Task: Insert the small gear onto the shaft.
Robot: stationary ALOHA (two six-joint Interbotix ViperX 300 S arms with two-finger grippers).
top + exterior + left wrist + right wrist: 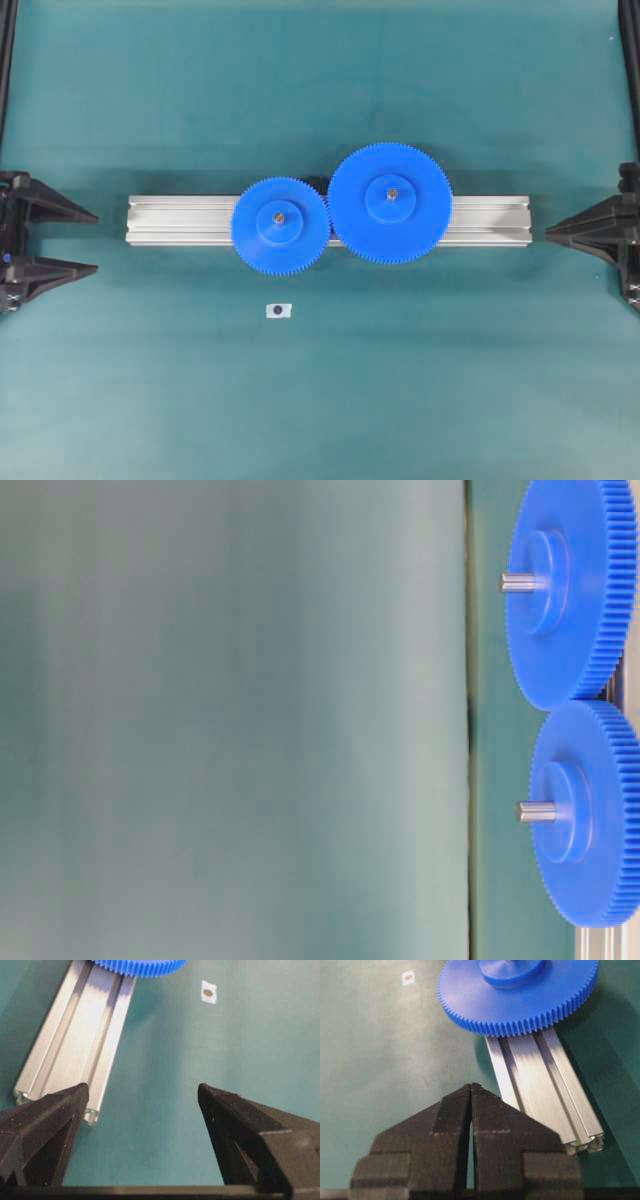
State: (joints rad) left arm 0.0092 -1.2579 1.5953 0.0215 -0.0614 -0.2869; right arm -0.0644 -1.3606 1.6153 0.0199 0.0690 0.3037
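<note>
Bench [320, 400]: teal-green surface filling every view, faintly scuffed; dark frame posts stand at the far corners in the overhead view.

Aluminium rail [180, 220]: silver slotted extrusion lying level across the middle of the bench. The 2 wrist views show its open cut ends, which the overhead view does not.

Larger blue gear [390, 203]: fine-toothed disc seated on the right half of the rail, a pin end visible at its hub.

Small gear [280, 224]: blue, fine-toothed, raised round hub; it sits on the rail just left of the larger gear, teeth touching it. The shaft [279, 215] shows at its centre hole as a brownish dot. Only the table-level view shows the shaft as a short metal pin standing out past the hub; that view is turned on its side, and the rest of it is blurred green.

Left tool [97, 241]: black, at the left edge of the overhead view, well apart from the rail end, fingers spread wide and holding nothing. Its wrist view looks between the 2 fingers onto bare bench.

Right tool [546, 232]: black, at the right edge, near the rail's right end, fingers pressed together, empty.

Small white tab [279, 310]: lies on the bench below the small gear, apart from it, bearing 1 dark round spot.
</note>
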